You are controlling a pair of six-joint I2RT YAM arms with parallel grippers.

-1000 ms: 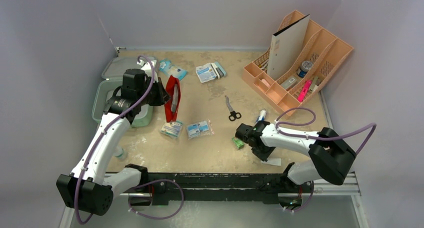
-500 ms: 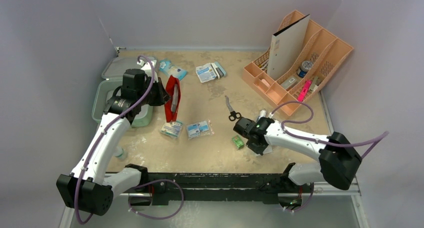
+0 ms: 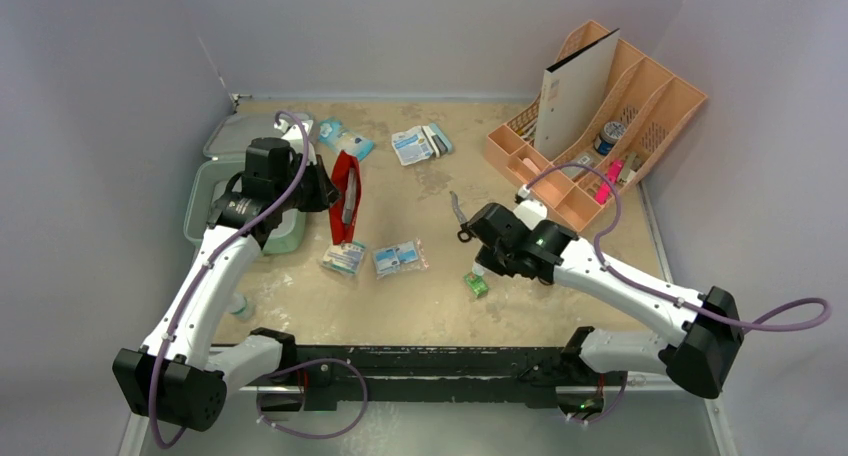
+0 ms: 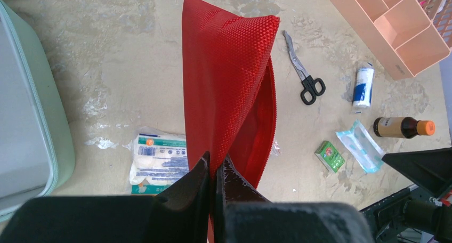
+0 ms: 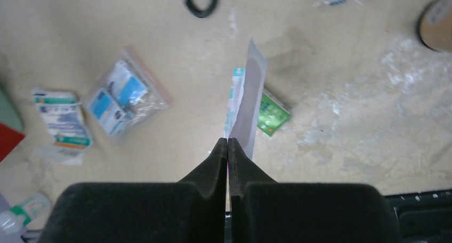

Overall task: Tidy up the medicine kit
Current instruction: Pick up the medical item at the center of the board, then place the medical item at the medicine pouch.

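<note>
The mint-green medicine kit (image 3: 212, 188) lies open at the table's left; its edge shows in the left wrist view (image 4: 32, 120). My left gripper (image 3: 325, 191) (image 4: 215, 165) is shut on the edge of a red pouch (image 3: 345, 196) (image 4: 229, 78) and holds it upright beside the kit with its mouth open. My right gripper (image 3: 480, 259) (image 5: 227, 142) is shut on a flat white-and-teal packet (image 5: 248, 104), lifted above a small green box (image 3: 478, 284) (image 5: 273, 115) at the table's middle.
Black-handled scissors (image 3: 462, 219) lie just beyond the right gripper. Two gauze packets (image 3: 345, 258) (image 3: 400, 258) lie under the pouch. More packets (image 3: 415, 143) lie at the back. A peach slotted organizer (image 3: 600, 126) stands at the back right. A brown bottle (image 4: 402, 127) lies on the right.
My right arm has swung away from the near edge toward the table's middle, lifting the flat packet over the green box. The left arm and red pouch have not moved.
</note>
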